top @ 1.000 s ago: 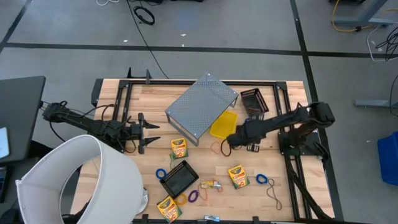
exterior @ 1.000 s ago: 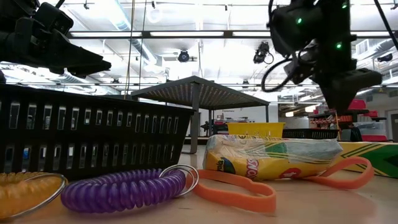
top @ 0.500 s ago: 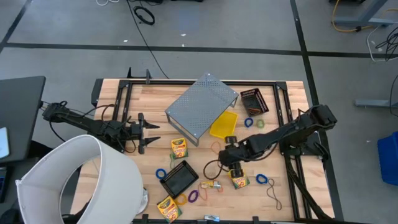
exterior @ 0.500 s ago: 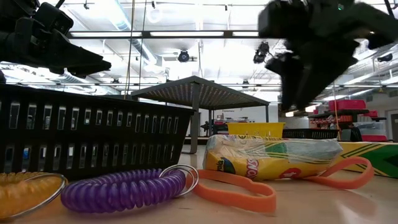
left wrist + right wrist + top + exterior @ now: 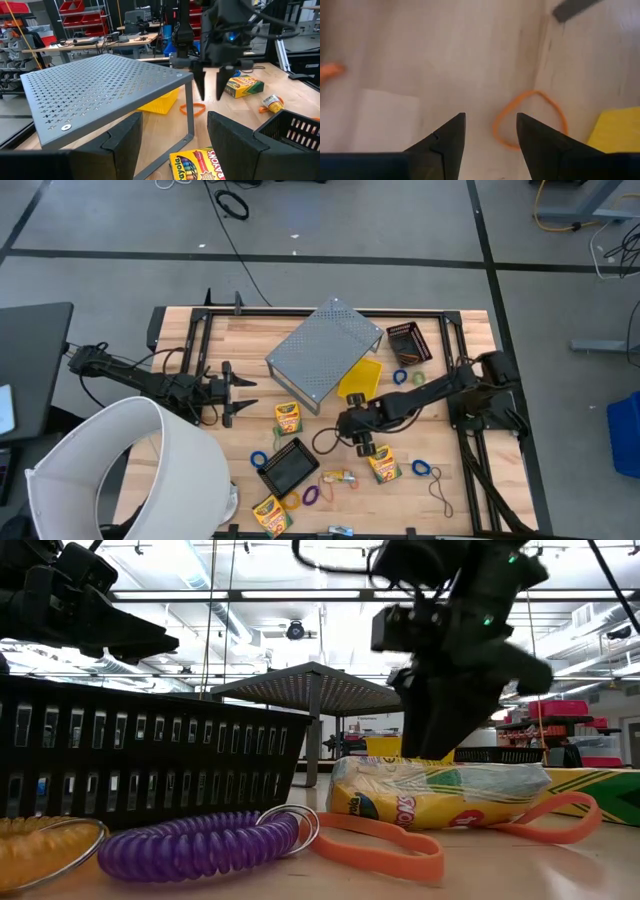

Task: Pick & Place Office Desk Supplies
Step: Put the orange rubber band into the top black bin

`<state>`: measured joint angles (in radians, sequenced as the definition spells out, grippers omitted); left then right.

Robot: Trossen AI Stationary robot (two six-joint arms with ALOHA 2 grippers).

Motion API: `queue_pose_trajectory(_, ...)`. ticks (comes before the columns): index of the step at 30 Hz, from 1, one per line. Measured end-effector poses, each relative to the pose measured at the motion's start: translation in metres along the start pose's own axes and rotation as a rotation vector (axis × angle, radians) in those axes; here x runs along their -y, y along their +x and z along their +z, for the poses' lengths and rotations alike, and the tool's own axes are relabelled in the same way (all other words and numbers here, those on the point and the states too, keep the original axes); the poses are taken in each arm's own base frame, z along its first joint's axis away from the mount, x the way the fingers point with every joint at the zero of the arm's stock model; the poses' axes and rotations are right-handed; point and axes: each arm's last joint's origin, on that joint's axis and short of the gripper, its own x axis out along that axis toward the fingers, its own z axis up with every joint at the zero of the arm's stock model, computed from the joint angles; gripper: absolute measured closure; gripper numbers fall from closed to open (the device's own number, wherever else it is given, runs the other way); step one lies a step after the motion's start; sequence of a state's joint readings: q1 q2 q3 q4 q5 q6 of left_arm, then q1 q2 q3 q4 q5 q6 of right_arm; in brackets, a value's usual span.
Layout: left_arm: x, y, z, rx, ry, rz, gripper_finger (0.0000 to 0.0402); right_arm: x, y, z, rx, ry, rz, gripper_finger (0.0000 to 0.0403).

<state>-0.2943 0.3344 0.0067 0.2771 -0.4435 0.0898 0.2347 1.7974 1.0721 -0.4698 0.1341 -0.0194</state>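
Note:
My right gripper [image 5: 347,423] hangs open, pointing down just above a thin orange elastic loop [image 5: 530,120] on the wood near the yellow bin [image 5: 360,380]. In the left wrist view the right gripper [image 5: 211,95] stands over that orange loop [image 5: 192,108] with a clear gap between its fingers. Crayon boxes lie at the middle [image 5: 288,418], at the right [image 5: 383,465] and at the front edge [image 5: 268,513]. A small multicoloured packet [image 5: 340,477] lies by the black tray [image 5: 289,466]. My left gripper [image 5: 235,393] waits open at the left, holding nothing.
A grey perforated shelf [image 5: 325,350] stands at the back middle, with a small black basket [image 5: 408,342] to its right. Blue loops [image 5: 259,459] [image 5: 420,468] and a purple loop [image 5: 310,494] are scattered at the front. A big white cylinder [image 5: 130,470] fills the front left.
The right arm swung down toward the right crayon box, then back left, and now sits over the orange loop. The left arm has not moved.

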Motion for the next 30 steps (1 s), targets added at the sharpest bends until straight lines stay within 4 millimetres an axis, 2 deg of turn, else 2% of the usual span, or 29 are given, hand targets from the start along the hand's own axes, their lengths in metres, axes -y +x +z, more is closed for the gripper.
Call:
queue_pose_trajectory(8,0.000,0.000,0.000,0.001,0.004,0.000,0.0174,0.008,0.020,-0.006,-0.067,-0.017,0.024,0.0220)
queue_pose_trajectory(13,0.000,0.000,0.000,0.000,0.004,0.000,0.0174,0.008,0.026,-0.006,-0.083,-0.025,0.033,0.0226)
queue_pose_trajectory(17,0.000,0.000,0.000,0.000,0.004,0.000,0.0174,0.008,0.026,-0.007,-0.089,-0.022,0.048,0.0270)
queue_pose_trajectory(22,0.000,0.000,0.000,0.000,0.004,0.000,0.0174,0.005,0.027,-0.009,-0.111,-0.018,0.084,0.0381)
queue_pose_trajectory(30,0.000,0.000,0.000,0.000,0.004,0.000,0.0174,-0.010,0.023,-0.010,-0.121,-0.014,0.057,0.0400)
